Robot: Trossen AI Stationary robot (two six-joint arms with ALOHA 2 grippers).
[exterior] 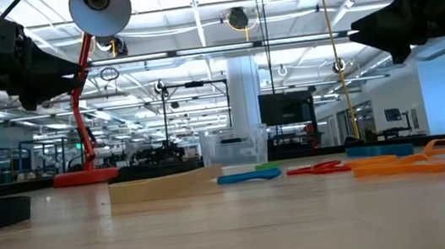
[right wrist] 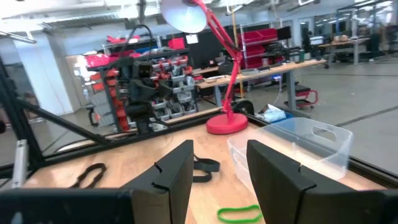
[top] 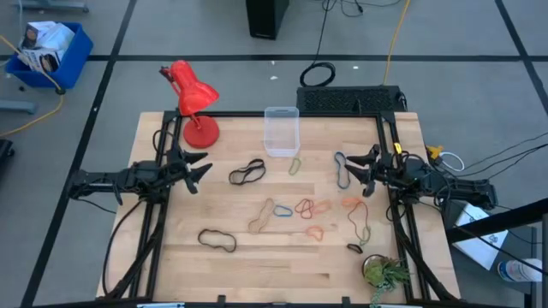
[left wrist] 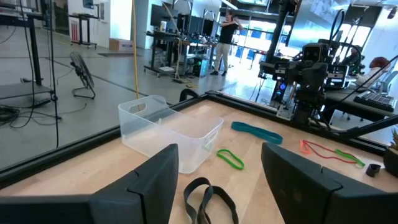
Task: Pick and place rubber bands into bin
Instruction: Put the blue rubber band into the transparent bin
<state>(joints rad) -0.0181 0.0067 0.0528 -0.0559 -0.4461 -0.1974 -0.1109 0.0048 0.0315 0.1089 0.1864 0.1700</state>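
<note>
1. Pale wooden boards make up the table (top: 282, 257), which stands on a grey floor crossed by dark lines.
2. At the left edge, the left pincer (top: 199, 168) hovers above the wood with its two dark fingers spread wide and nothing between them.
3. Behind it stands a red desk lamp with a round base (top: 195, 107), at the far left of the table.
4. Near the front lies a black rubber loop (top: 217, 240), and a second black rubber loop (top: 247, 173) lies just beyond the left pincer's tips.
5. At the far middle sits the small clear plastic bin with rounded corners (top: 281, 131), with no bands inside; an olive-green band (top: 294, 165) lies just in front of it.
6. Across the middle lie tan, blue, red and orange rubber bands (top: 295, 211), loosely clustered, some touching.
7. A dark teal band (top: 341, 169) lies just beside the right pincer (top: 362, 168), which hovers at the right side, its fingers partly apart and gripping nothing.
8. A small green potted plant (top: 385, 274) sits at the front right corner.
</note>
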